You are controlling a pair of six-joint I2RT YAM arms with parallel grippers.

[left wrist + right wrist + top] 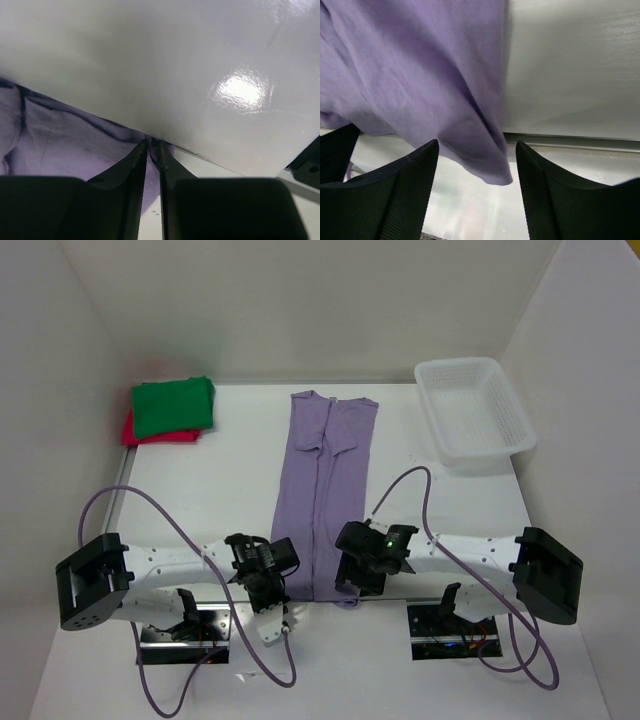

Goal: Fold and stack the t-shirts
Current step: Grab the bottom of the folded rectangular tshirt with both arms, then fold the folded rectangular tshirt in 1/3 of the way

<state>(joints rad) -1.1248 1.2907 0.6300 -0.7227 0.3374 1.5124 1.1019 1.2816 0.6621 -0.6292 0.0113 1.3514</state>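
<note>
Lavender t-shirt [325,490] laid as long strip, hem-to-collar fold pending: left gripper [152,145] pinches near hem, right gripper [477,143] gapes astride other corner, likely must close before lifting.

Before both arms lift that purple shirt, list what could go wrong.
The right gripper is open around the purple shirt's hanging corner; lifting now may leave it behind.
On the left gripper, the jaws are nearly together at the hem's edge; thin cloth could slip out, skewing the fold.
</note>
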